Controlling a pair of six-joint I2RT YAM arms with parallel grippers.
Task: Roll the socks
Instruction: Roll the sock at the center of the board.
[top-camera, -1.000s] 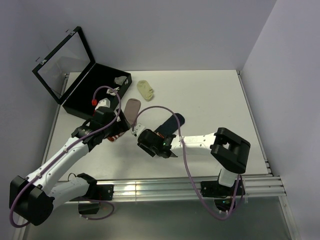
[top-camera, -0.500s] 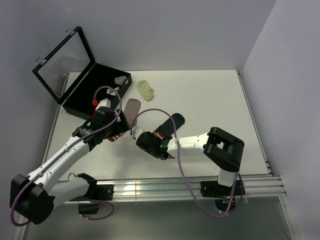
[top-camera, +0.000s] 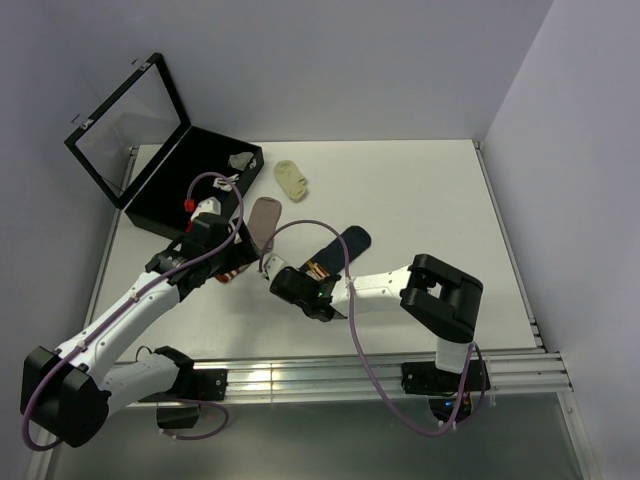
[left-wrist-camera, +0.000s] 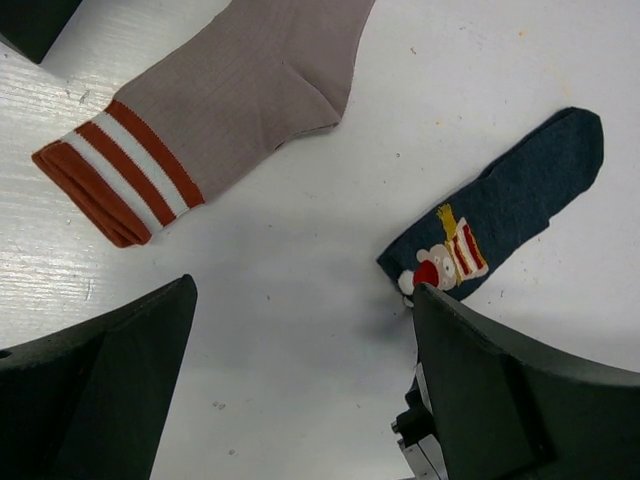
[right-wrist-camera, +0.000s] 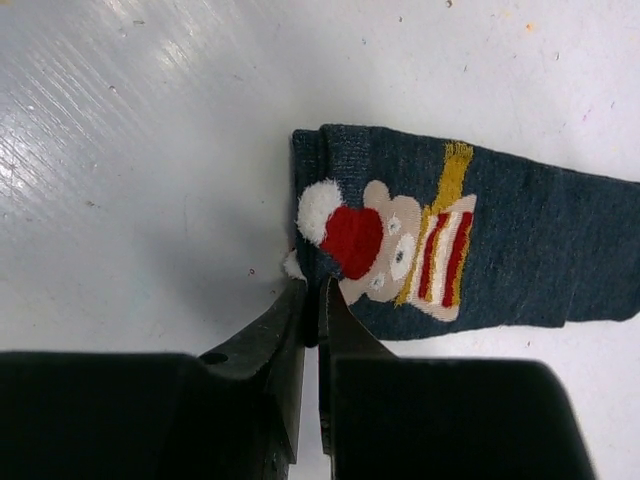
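Two arms reach inward over the white table (top-camera: 420, 190) in the overhead view: the left gripper (top-camera: 228, 262) hovers at the striped cuff of the pink sock (top-camera: 265, 220), and the right gripper (top-camera: 316, 282) sits at the cuff end of the navy sock (top-camera: 348, 243), which lies just right of the pink one. From the left wrist, the jaws stand wide apart over bare table, grasping nothing, with both socks flat ahead. From the right wrist, the jaws are pinched together on the near corner of the navy sock's cuff, beside its bear pattern.
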